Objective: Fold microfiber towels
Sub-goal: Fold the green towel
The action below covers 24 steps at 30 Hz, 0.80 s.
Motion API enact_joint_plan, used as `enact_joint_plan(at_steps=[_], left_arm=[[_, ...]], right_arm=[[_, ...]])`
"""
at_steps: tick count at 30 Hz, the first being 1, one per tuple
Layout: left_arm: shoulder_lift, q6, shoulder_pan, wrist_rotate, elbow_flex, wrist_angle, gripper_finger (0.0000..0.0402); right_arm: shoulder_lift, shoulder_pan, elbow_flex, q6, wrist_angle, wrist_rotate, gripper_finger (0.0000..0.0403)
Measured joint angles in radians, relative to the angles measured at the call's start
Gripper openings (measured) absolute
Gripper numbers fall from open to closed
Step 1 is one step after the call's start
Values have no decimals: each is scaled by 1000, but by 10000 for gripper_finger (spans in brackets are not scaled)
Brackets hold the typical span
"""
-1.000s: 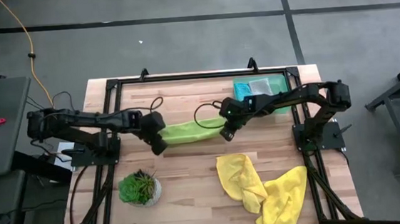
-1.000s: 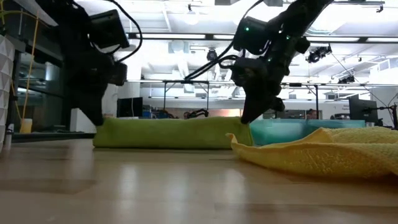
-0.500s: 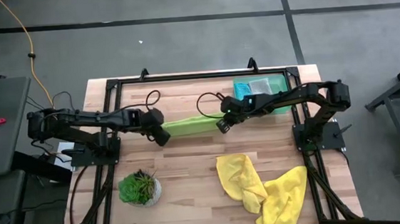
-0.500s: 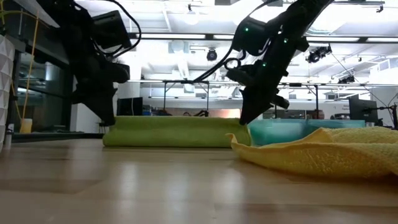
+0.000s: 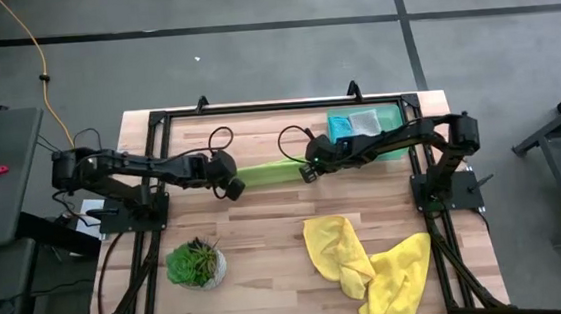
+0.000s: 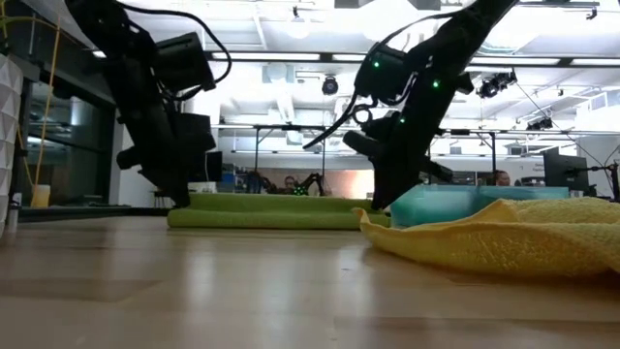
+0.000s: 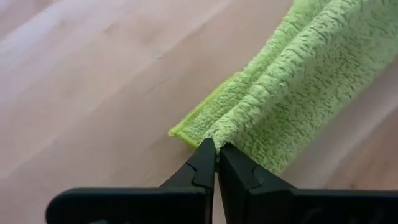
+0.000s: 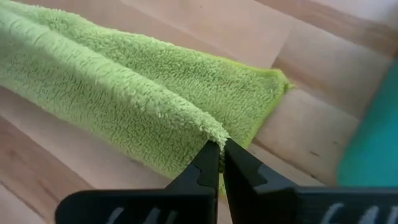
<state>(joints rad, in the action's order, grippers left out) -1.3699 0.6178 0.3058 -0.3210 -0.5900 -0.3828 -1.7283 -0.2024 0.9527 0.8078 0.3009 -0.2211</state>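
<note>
A lime green microfiber towel [image 5: 268, 173] lies as a narrow strip across the middle of the table, stretched between my two grippers. My left gripper [image 5: 235, 189] is shut on its left end and my right gripper [image 5: 307, 173] on its right end. In the low view the towel [image 6: 276, 210] lies low on the wood. Two bright yellow towels [image 5: 369, 260] lie crumpled at the near right. Teal and pale towels [image 5: 356, 124] rest on a green tray [image 5: 396, 148] at the far right. My left gripper pinches a raised ridge of the green towel at its left end [image 7: 225, 138] between its two fingertips, slanting down from above. A lower layer with its corner [image 7: 179, 132] lies flat on the table beneath. My right gripper pinches a raised ridge at the towel's right end [image 8: 208, 132] between its fingertips, slanting down from above. The layer below, with its corner [image 8: 280, 79], rests on the table.
A small potted plant [image 5: 197, 264] stands at the near left. The yellow towels [image 6: 504, 242] fill the near right corner. Bare wood [image 5: 267, 238] lies between the plant and the yellow towels. Black frame rails [image 5: 277, 107] run along the table's edges.
Both grippers have moved toward the table's far edge and down, tipping steeper, still shut on the green towel. The towel, which stood up as a tall band between them, now lies low and narrower, its held edge carried over toward the far side.
</note>
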Motion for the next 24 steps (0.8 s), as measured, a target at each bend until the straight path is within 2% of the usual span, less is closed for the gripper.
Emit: enact_joint_plan(at_steps=[7,18,21,24], left_arm=[[-10,0,2,-63,0,16,18],[-6,-9,17,-135,0,6,80],[24,-70,57,-131,0,3,103],[77,-127,107,-79,0,0,124]], right_arm=[[-1,-14,0,1,-14,-37,14],[-1,-46,0,4,-33,-66,156],[3,-59,0,-3,-41,-60,183],[15,-69,0,-36,-72,-32,195]])
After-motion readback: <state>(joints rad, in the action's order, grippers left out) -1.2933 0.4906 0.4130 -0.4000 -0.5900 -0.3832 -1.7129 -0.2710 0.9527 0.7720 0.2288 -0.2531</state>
